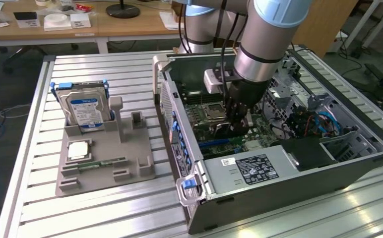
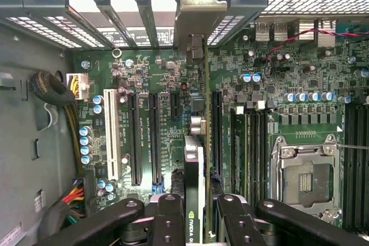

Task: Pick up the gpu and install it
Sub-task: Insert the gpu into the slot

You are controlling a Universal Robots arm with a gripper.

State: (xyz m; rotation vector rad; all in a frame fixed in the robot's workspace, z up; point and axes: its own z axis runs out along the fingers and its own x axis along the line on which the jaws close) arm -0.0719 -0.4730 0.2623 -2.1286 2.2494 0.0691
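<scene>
Arm points straight down — gripper clamped, fingers narrowly apart.

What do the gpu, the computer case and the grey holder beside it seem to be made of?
The gpu: a thin circuit board seen edge-on, probably fibreglass laminate, with a dull silvery sheet-metal end bracket. The computer case: grey painted sheet metal, judging by thin folded edges and punched vents. The grey holder: likely matte plastic, perhaps printed; its blocky one-colour shape suggests so.

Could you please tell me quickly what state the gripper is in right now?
The gripper is closed, holding the gpu edge-on over the motherboard.
</scene>
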